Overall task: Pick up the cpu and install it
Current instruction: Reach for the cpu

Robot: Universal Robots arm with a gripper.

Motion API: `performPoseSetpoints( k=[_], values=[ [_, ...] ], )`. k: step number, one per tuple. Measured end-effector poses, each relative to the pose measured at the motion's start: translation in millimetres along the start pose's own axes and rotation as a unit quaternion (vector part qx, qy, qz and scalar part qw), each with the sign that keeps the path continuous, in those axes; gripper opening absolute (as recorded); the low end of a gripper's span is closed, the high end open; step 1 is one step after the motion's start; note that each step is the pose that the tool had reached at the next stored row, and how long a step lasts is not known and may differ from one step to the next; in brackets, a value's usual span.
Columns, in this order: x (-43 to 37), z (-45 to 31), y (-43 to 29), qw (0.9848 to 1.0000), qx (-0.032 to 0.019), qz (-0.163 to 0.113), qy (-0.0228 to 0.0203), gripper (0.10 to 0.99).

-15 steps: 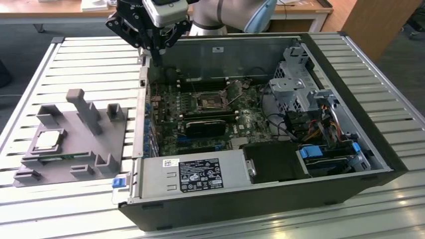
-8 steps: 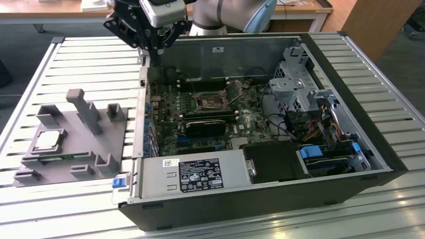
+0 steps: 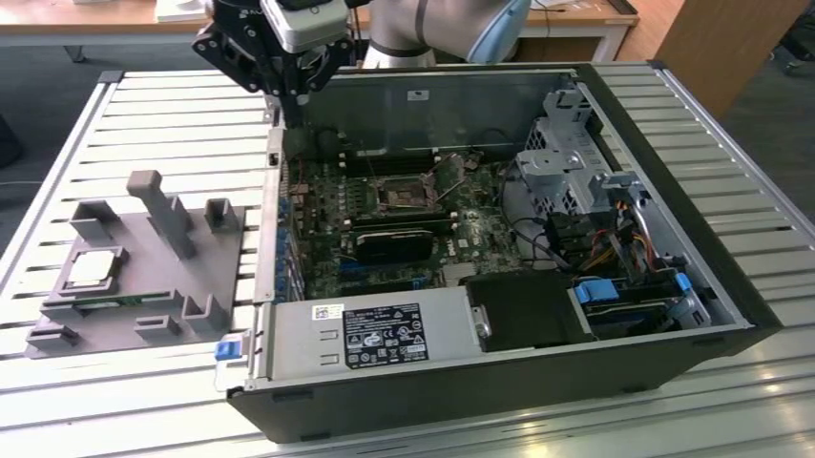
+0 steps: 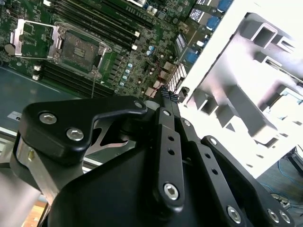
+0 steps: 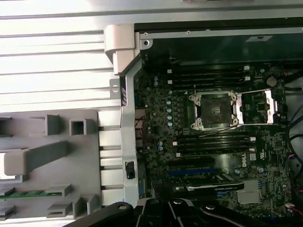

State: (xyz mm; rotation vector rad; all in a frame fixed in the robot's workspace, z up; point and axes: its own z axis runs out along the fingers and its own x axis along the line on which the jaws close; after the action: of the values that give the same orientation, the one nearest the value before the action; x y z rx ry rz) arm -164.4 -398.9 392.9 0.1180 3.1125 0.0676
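Silver slatted table bears cpu and computer case, wooden desk behind.

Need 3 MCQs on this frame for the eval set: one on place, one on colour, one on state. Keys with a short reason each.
1. Where does the cpu lie?
A. On the grey fixture, at the exterior view's left of the case
B. Seated in the socket
C. In the hand

2. What colour is the memory stick in the fixture?
A. Blue
B. Green
C. Red

3. How does the socket stand?
A. Shut over a chip
B. Under a heatsink
C. Load plate swung open, no chip in it

Key:
1 A: the silver chip rests on the fixture, apart from the hand, which hangs by the case wall.
2 B: a green strip shows in its slot in the first wrist view.
3 C: the plate lies flipped aside and the seat is bare.
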Motion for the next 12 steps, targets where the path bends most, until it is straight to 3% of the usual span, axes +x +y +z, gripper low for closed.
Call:
performPoseSetpoints(
  k=[12],
  values=[
    [5.7, 0.0, -0.5, 1.0, 0.0, 0.0, 0.0, 0.106]
  ],
)
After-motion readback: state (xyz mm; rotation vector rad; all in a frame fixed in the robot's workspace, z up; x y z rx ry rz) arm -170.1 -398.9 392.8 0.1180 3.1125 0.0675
